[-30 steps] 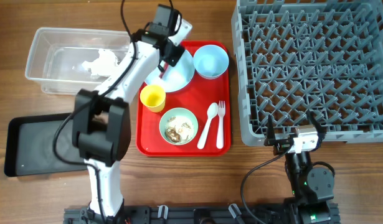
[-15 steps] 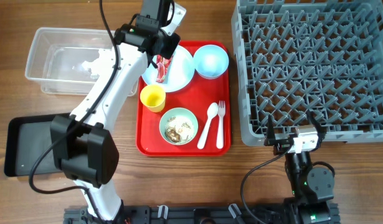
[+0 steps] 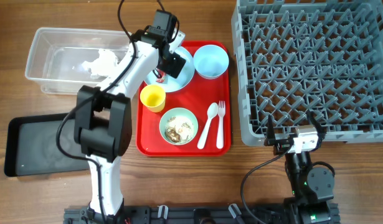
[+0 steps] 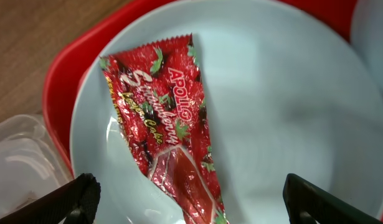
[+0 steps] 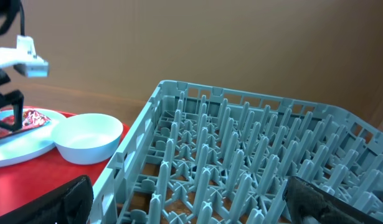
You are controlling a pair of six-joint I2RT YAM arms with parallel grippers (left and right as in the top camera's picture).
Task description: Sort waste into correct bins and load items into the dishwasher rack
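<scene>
A red crinkled snack wrapper (image 4: 166, 130) lies flat on the pale blue plate (image 4: 272, 93), which rests on the red serving tray. My left gripper (image 4: 191, 205) hangs open just above it, one finger on each side, touching nothing. From overhead the left gripper (image 3: 166, 70) covers much of the plate (image 3: 184, 73). A crumpled white napkin (image 3: 101, 61) sits in the clear tub (image 3: 48, 43). The black tray (image 3: 42, 146) holds nothing. Food scraps lie in the pale green bowl (image 3: 178, 125). My right gripper (image 3: 295, 138) stands open at the near edge of the dishwasher rack (image 3: 316, 68).
On the red serving tray (image 3: 182, 151) stand a yellow cup (image 3: 152, 98), a pale blue bowl (image 3: 211, 61), a white spoon (image 3: 209, 121) and a fork (image 3: 220, 121). The right wrist view looks across the rack's pegs (image 5: 241, 155), with the blue bowl (image 5: 88, 137) off to the left.
My left gripper's jaws have gone from shut to wide open. The arm swung up and left, baring the wrapper on the plate, then came back over it. The right arm stayed still.
</scene>
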